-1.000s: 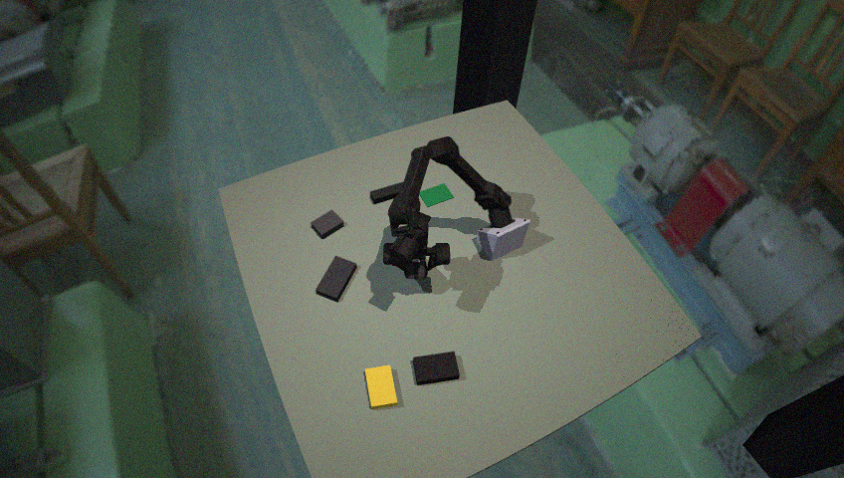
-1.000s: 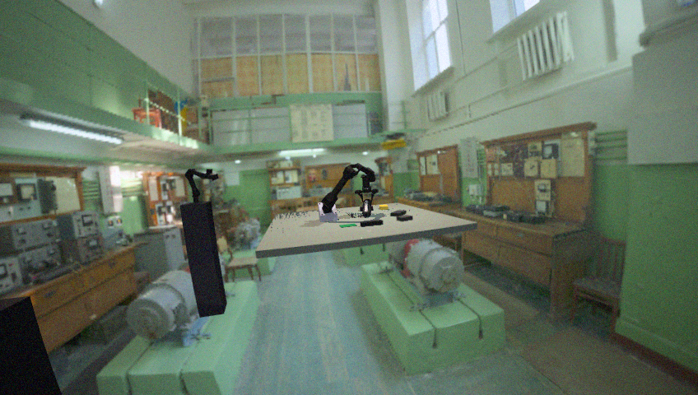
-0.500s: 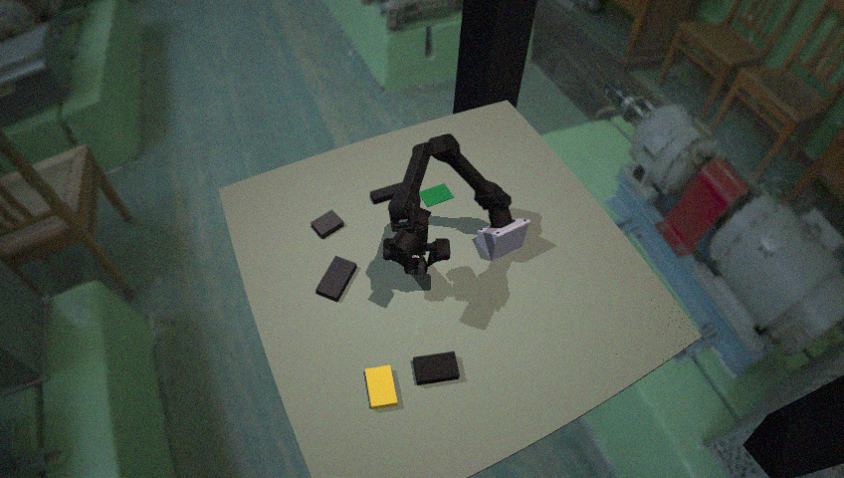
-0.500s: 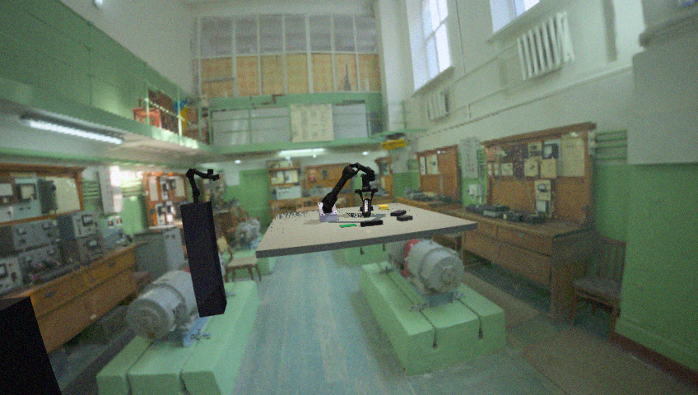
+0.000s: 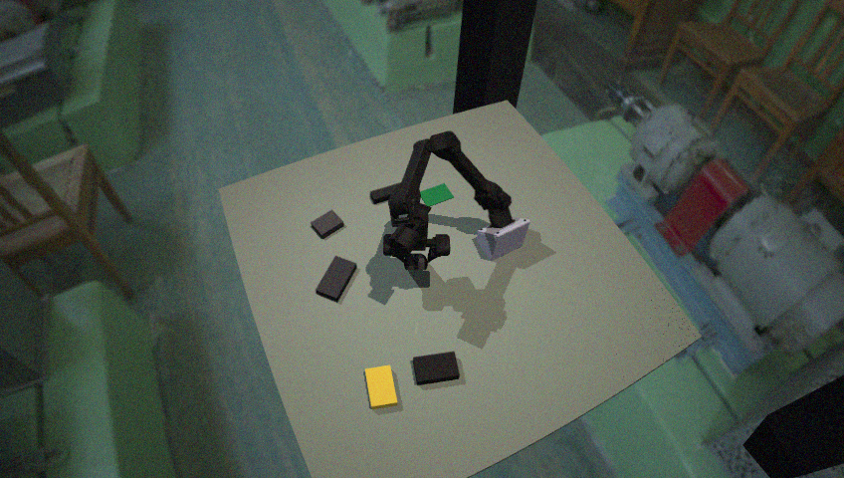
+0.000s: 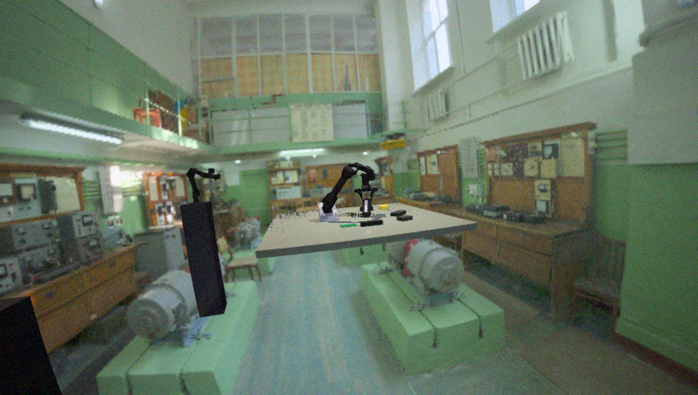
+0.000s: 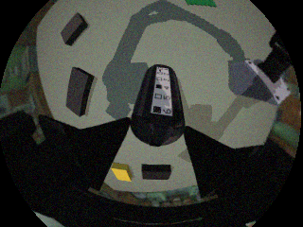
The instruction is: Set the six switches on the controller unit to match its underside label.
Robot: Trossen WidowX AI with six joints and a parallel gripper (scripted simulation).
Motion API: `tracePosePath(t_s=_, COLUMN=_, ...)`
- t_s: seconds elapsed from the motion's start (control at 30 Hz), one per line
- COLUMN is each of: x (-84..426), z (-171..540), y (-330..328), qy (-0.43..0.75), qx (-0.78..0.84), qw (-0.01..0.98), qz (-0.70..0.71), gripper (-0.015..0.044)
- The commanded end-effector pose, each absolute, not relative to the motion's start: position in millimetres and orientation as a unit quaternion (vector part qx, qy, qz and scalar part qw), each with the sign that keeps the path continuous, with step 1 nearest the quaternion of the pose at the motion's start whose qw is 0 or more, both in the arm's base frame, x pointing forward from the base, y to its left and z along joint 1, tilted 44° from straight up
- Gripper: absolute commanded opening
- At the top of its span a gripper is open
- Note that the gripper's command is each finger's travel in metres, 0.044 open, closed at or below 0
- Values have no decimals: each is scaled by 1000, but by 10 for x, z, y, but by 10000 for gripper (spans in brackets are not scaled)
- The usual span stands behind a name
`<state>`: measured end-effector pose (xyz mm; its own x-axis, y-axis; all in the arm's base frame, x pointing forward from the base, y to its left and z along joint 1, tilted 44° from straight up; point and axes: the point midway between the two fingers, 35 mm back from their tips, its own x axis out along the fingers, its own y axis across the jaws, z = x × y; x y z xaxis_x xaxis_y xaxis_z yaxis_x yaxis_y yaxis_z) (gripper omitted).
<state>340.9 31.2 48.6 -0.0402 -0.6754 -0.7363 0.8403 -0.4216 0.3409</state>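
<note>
The dark controller unit [image 6: 366, 209] [image 7: 156, 133] is between the fingertips of my gripper [image 6: 366, 200] [image 7: 158, 125], which is shut on it near one end. It hangs steeply tilted, seemingly above the bench [image 5: 532, 308] [image 6: 303, 239]. Its underside label [image 7: 163, 96] faces the wrist camera: squares 6 and 4 look filled, 5 and 3 look empty. The squares for 1 and 2 are too small and foreshortened to read now. The rocker switches face away and are hidden. In the top view the gripper mostly hides the unit.
Dark modules [image 5: 336, 278] [image 5: 327, 223] [image 5: 435, 366] [image 7: 80, 91] and a yellow block [image 5: 380, 385] [image 7: 121, 172] lie around the gripper. A dark bar [image 5: 381, 194] and a green plate [image 5: 437, 194] lie behind it. The arm's pale base bracket [image 5: 507, 238] [image 7: 270, 85] stands to the right.
</note>
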Motion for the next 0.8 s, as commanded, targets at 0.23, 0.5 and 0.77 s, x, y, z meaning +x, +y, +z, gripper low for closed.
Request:
tracePosePath(t_s=0.23, x=3341, z=568, y=257, qy=91, qx=443, qw=530, qz=-718, gripper=336)
tracePosePath(t_s=0.5, x=3308, z=617, y=232, qy=91, qx=443, qw=530, qz=-718, gripper=336)
tracePosePath(t_s=0.77, x=3275, z=665, y=204, qy=91, qx=443, qw=530, qz=-718, gripper=336)
